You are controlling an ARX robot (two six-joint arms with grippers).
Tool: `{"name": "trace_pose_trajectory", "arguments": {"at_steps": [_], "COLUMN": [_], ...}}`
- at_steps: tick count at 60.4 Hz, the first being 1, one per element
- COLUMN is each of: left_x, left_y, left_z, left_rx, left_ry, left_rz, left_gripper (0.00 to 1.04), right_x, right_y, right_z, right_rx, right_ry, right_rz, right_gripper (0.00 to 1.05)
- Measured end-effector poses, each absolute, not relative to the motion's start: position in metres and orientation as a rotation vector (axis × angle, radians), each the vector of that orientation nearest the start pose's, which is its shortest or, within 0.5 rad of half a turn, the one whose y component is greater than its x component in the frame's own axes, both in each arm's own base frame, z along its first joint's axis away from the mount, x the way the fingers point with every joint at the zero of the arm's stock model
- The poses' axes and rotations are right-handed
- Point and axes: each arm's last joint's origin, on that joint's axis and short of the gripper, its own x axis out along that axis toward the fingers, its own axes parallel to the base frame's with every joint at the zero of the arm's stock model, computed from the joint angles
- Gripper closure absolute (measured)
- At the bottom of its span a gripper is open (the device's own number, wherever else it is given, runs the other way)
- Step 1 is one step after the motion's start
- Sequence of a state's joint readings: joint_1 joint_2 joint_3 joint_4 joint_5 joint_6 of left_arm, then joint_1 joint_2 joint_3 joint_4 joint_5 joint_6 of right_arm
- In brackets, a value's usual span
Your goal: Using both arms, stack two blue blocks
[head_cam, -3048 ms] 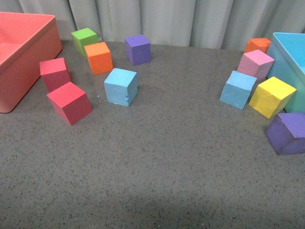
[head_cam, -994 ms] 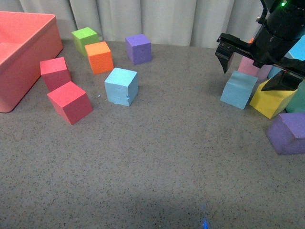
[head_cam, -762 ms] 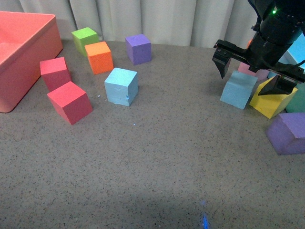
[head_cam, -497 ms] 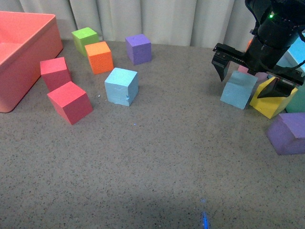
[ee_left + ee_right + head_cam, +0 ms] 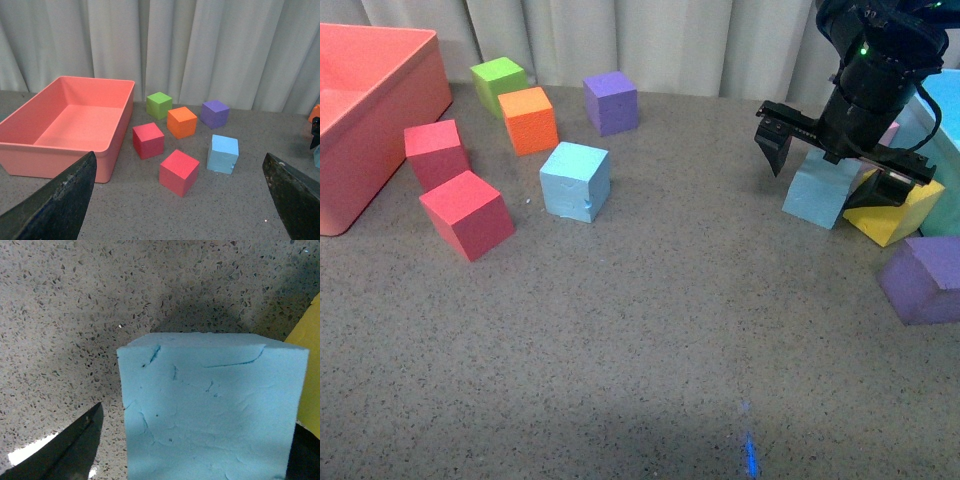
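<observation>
One sky-blue block (image 5: 575, 180) sits left of centre on the grey table; it also shows in the left wrist view (image 5: 223, 153). The second blue block (image 5: 815, 192) sits at the right. My right gripper (image 5: 830, 168) is open and low over it, one finger (image 5: 772, 146) on its left and the other (image 5: 892, 186) on its right. In the right wrist view the block (image 5: 212, 410) fills the space between the open fingers of the right gripper (image 5: 200, 417). My left gripper (image 5: 178, 156) is open and empty, high and well back from the cubes. It is out of the front view.
A salmon bin (image 5: 360, 120) stands at the far left, a light-blue bin (image 5: 942, 110) at the far right. Two red cubes (image 5: 467, 213), an orange (image 5: 527, 120), a green (image 5: 498, 82) and a purple cube (image 5: 610, 102) surround the left block. A yellow cube (image 5: 900, 215) touches the right finger; a purple cube (image 5: 923, 280) lies nearer.
My right arm has come in from the right and lowered, shifting left until its open fingers straddle the right blue block. The blocks have not moved.
</observation>
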State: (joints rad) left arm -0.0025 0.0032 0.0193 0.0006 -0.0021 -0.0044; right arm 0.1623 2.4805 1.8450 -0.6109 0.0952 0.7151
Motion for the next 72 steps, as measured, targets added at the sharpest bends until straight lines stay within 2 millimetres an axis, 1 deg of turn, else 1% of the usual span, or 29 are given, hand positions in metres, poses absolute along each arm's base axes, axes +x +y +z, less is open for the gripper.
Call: {"name": "trace_pose_trajectory", "arguments": {"at_steps": [5,10,17,27,30,35,42,50,51,61,68,72], "left_x": [0.097,0.097,0.097,0.097,0.097,0.097,0.097,0.097,0.097,0.097,0.097,0.097], "left_y": [0.0,0.0,0.0,0.0,0.0,0.0,0.0,0.0,0.0,0.0,0.0,0.0], "left_z": [0.17,0.17,0.17,0.17,0.17,0.17,0.17,0.17,0.17,0.17,0.17,0.17], "left_rx": [-0.004,-0.004,-0.004,-0.004,-0.004,-0.004,-0.004,-0.004,-0.004,-0.004,-0.004,-0.004], "left_ry": [-0.017,-0.017,-0.017,-0.017,-0.017,-0.017,-0.017,-0.017,-0.017,-0.017,-0.017,-0.017], "left_rz": [0.0,0.0,0.0,0.0,0.0,0.0,0.0,0.0,0.0,0.0,0.0,0.0], "left_gripper": [0.07,0.07,0.07,0.07,0.07,0.07,0.07,0.07,0.07,0.07,0.07,0.07], "right_x": [0.486,0.486,0.486,0.488,0.487,0.487,0.486,0.482,0.481,0.475,0.472,0.47], "right_y": [0.076,0.074,0.074,0.075,0.077,0.084,0.102,0.13,0.136,0.168,0.179,0.182], "right_z": [0.075,0.075,0.075,0.075,0.076,0.083,0.091,0.097,0.099,0.103,0.1,0.094], "right_rx": [0.457,0.458,0.455,0.449,0.449,0.439,0.418,0.383,0.378,0.321,0.299,0.283], "right_ry": [1.194,1.196,1.194,1.172,1.163,1.159,1.16,1.173,1.177,1.176,1.188,1.202], "right_rz": [-0.388,-0.392,-0.394,-0.378,-0.358,-0.29,-0.207,-0.125,-0.108,-0.035,-0.019,-0.012], "right_gripper": [0.34,0.49,0.56,0.58,0.59,0.59,0.6,0.6,0.6,0.61,0.61,0.61]}}
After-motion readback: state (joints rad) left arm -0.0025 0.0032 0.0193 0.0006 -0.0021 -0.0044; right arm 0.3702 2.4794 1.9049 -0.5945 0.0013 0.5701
